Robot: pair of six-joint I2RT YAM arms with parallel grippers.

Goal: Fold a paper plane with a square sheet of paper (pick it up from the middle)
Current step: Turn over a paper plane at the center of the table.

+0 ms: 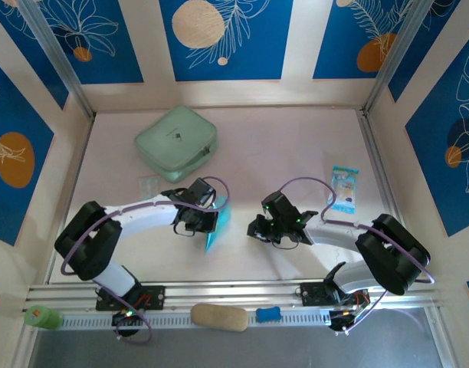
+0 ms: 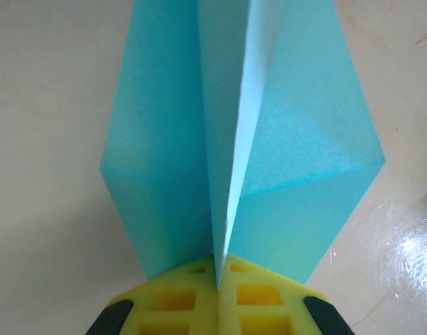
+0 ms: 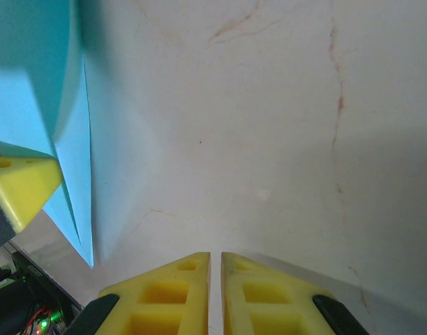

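The square sheet of paper is folded into a light cyan paper plane [image 1: 218,224] with creased layers, held just above the table at centre left. My left gripper [image 1: 207,221] is shut on it. In the left wrist view the yellow jaws [image 2: 217,279] pinch the centre fold, and the two wings [image 2: 290,160] spread to either side. My right gripper [image 1: 257,228] hovers a short way to the right of the plane, apart from it. Its fingers [image 3: 215,265] stand almost together with nothing between them. The right wrist view has the plane [image 3: 32,84] at its left edge.
A mint-green rounded case [image 1: 177,142] lies at the back left, with a small clear packet [image 1: 149,184] in front of it. A printed blue-white packet [image 1: 344,189] lies at the right. On the front rail sit a tan pad [image 1: 219,317], a blue piece [image 1: 269,313] and a green cylinder [image 1: 43,317].
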